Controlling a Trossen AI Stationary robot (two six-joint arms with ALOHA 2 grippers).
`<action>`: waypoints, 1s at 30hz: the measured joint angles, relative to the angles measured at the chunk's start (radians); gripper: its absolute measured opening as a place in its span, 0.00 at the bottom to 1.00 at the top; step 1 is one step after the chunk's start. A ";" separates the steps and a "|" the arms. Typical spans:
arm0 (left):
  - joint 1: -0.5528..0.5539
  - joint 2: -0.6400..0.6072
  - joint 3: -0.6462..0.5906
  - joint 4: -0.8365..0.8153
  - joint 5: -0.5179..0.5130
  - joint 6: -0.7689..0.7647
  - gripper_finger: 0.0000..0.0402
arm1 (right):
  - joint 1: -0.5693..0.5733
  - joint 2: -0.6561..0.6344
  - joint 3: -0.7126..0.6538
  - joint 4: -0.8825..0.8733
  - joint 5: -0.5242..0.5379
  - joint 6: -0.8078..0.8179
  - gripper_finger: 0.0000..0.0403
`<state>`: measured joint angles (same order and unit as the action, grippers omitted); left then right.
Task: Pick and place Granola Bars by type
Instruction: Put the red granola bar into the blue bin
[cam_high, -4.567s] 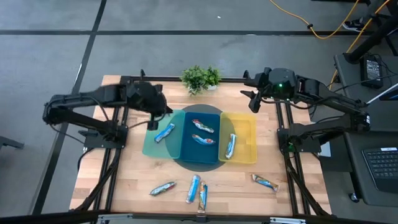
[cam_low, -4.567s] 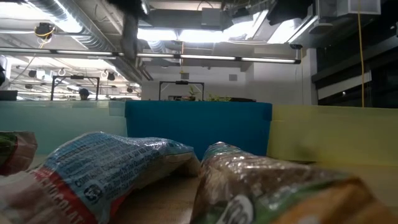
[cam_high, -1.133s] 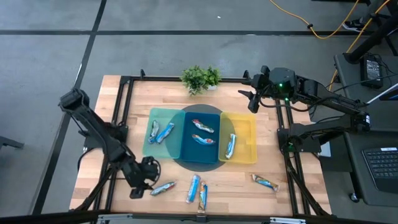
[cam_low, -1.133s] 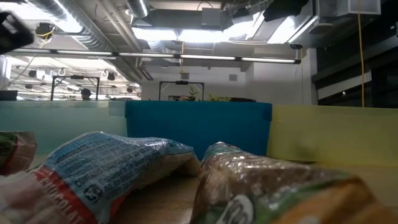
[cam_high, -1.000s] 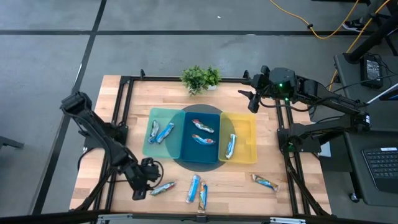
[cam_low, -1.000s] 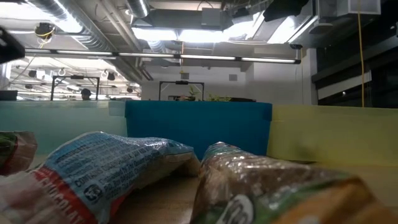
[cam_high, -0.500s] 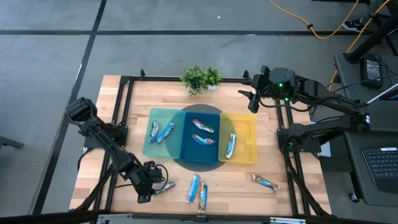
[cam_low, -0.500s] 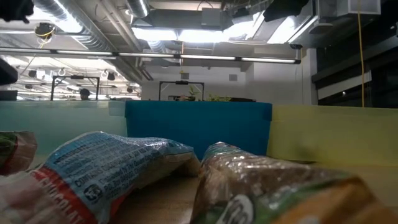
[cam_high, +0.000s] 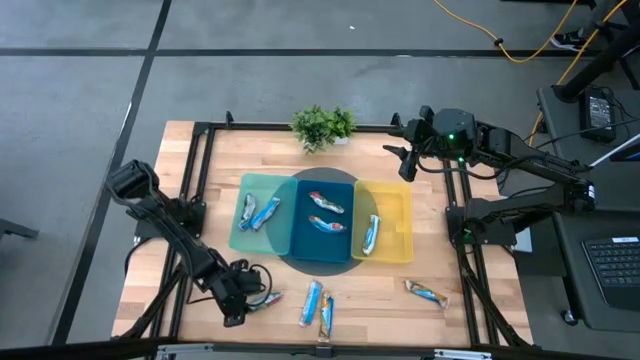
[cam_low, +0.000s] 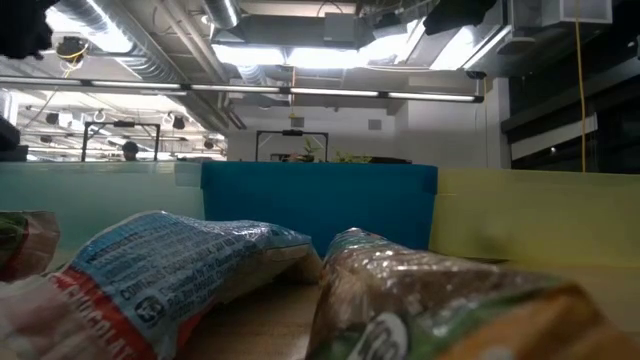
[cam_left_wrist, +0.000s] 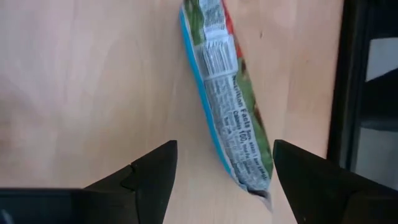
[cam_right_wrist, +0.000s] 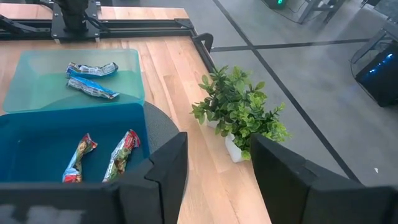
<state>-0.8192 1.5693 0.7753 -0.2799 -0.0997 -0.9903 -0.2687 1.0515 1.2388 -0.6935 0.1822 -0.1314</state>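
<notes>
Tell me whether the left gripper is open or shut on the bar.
Open. The left gripper has its fingers spread either side of the granola bar, which lies flat on the table.

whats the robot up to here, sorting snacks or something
It is sorting foil-wrapped granola bars into three plastic trays. The left tool is low over the wooden table's front left, open around a loose blue-wrapped bar, not yet gripping it. The right tool waits open at the back right. The pale green tray holds two bars, the dark blue tray two, the yellow tray one.

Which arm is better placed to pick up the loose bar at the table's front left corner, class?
The left. Its left gripper hangs open right over that granola bar, fingers either side. The right gripper waits at the far edge near the potted plant.
</notes>
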 joint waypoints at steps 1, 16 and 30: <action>0.000 0.007 0.000 0.002 0.001 -0.003 0.64 | 0.000 0.000 0.000 0.000 0.000 0.000 0.44; -0.005 0.110 0.004 0.117 0.013 -0.039 0.64 | 0.000 0.000 0.000 -0.007 0.000 -0.001 0.44; -0.002 0.102 0.001 0.077 0.021 -0.072 0.34 | 0.000 0.000 0.000 -0.007 0.000 -0.003 0.44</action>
<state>-0.8211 1.6718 0.7761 -0.2032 -0.0784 -1.0620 -0.2687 1.0515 1.2388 -0.7010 0.1822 -0.1349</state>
